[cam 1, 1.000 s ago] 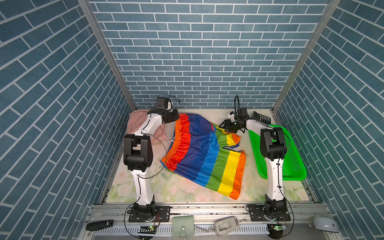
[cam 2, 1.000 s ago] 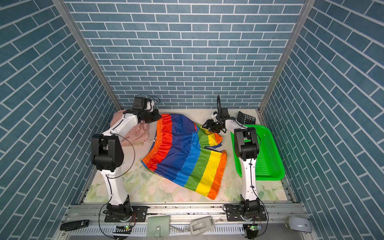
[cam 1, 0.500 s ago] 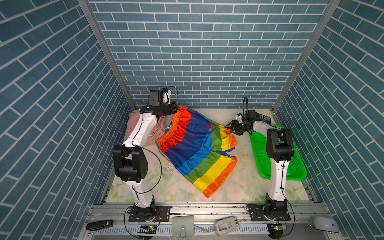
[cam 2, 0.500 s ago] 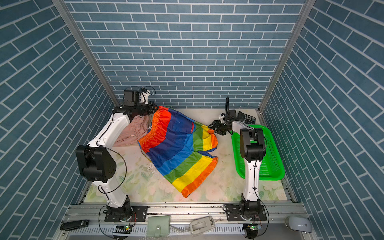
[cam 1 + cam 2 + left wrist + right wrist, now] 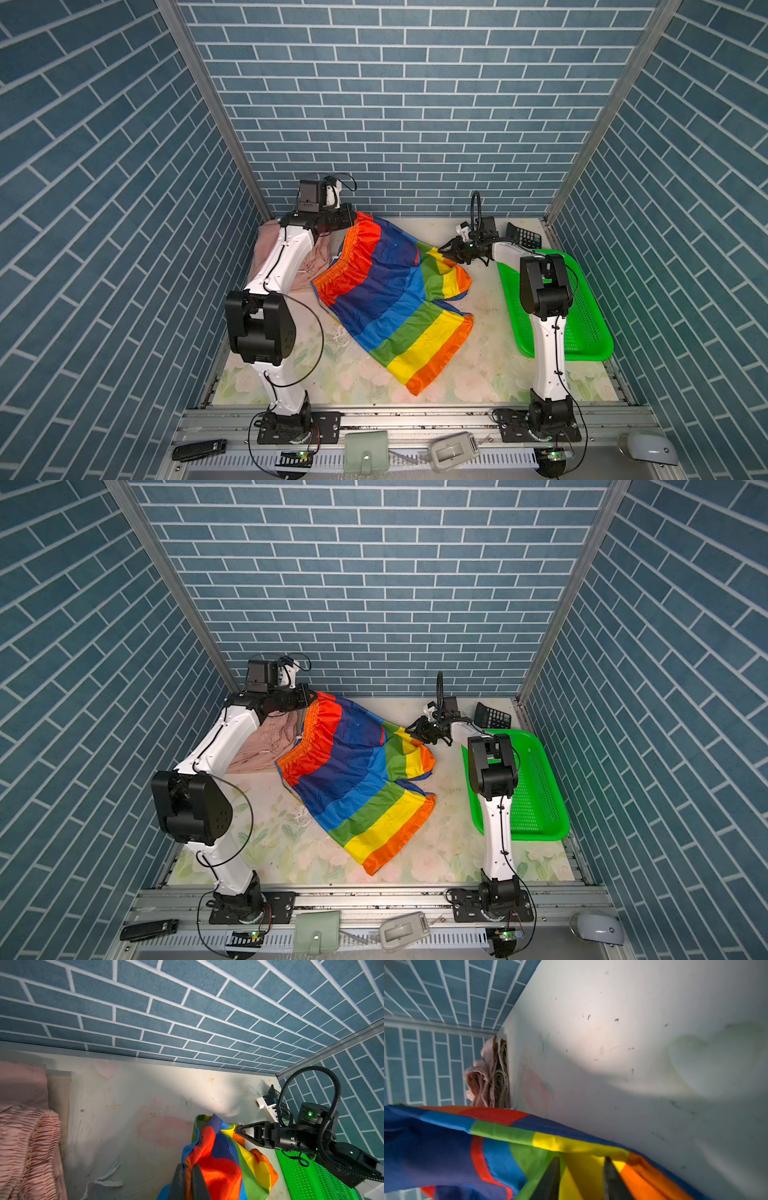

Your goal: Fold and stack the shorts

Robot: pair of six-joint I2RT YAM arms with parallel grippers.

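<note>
Surface and room?
— Pale flowered table (image 5: pixel 490 328), scuffed, boxed in by blue brick-pattern walls (image 5: pixel 395 104) on three sides.

Containers?
— One green mesh basket (image 5: pixel 590 328) along the right side. The right arm's elbow stands in front of it, and the green mesh floor shows inside. A calculator (image 5: pixel 524 237) leans just behind it.

Shorts?
— Rainbow shorts (image 5: pixel 390 299) are spread across the middle, waistband to the left, legs toward the right and front. Pink shorts (image 5: pixel 25 1126) lie in the back left corner on top of beige shorts (image 5: pixel 59 1093).

Hands?
— Left gripper (image 5: pixel 188 1165) is clamped on the red corner of the waistband, holding it off the table near the back wall. Right gripper (image 5: pixel 581 1159) has its fingers a narrow gap apart with the far leg's yellow band between them. Whether it pinches the cloth I cannot tell.

Room to move?
— Bare table shows along the front rail (image 5: pixel 415 419) and in a strip between the rainbow shorts and the basket. The pink and beige pile sits tight against the left wall.
</note>
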